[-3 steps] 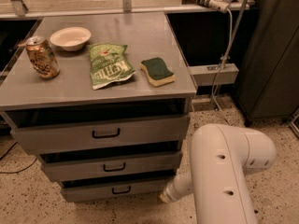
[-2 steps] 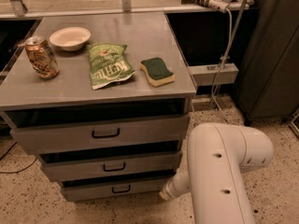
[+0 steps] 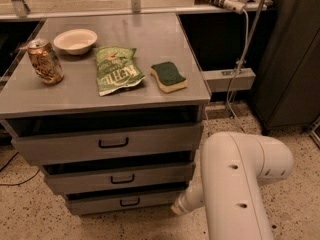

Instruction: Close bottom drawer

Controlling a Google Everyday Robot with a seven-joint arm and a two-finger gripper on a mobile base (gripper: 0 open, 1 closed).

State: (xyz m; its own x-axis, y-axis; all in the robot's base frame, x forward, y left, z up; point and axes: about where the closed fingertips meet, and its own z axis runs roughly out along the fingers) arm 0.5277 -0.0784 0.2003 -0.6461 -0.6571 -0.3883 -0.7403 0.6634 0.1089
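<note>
- Sitting low centre-left, bottom drawer (image 3: 95,204) is lowest of three grey fronts, with a dark gap above it.
- Gripper (image 3: 176,208) at tip of white arm (image 3: 240,184), just beside drawer's right end; cannot tell its grip state.
- Can (image 3: 45,61), bowl (image 3: 75,40), sponge (image 3: 169,76) on top.

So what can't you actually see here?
Camera view: the gripper shows only as the arm's narrow end beside the bottom drawer.
The drawer insides: dark, shadowed by what sits above.
The arm's lower part: cut off by the bottom edge.
</note>
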